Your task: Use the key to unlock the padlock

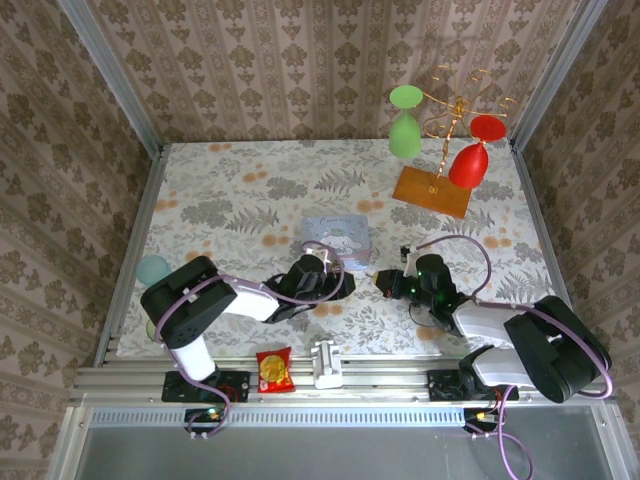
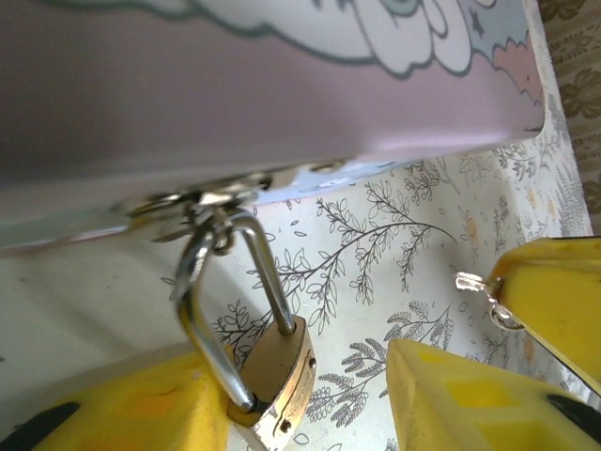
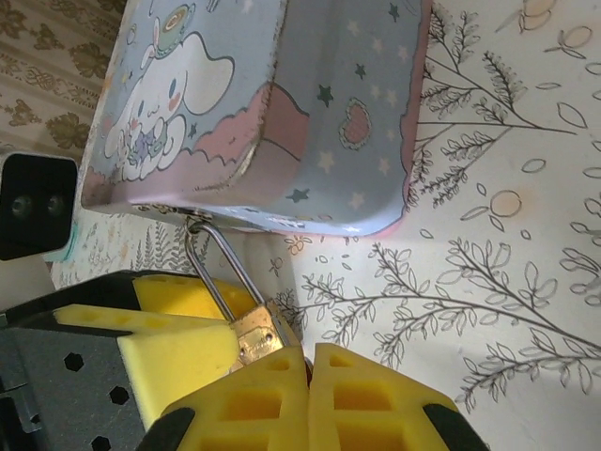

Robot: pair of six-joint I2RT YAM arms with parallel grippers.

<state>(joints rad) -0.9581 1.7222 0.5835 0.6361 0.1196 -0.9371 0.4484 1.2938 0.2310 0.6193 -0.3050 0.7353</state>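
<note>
**Key pinched and waiting beside the hanging lock**

The small brass padlock with its silver shackle (image 2: 277,371) hangs from the hasp of the pale blue cartoon tin (image 3: 282,103). Its body leans on one yellow finger of the left end effector (image 2: 315,376), whose fingers stand apart around it, seemingly to steady it. The right end effector (image 3: 308,362) is clamped on the thin silvery key (image 2: 474,282), a gap of floral tabletop (image 3: 526,282) away. The tin's edge crowds overhead, so the free approach looks sideways.

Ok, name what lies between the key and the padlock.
Bare floral tablecloth: in the left wrist view the key sits apart from the padlock.
</note>
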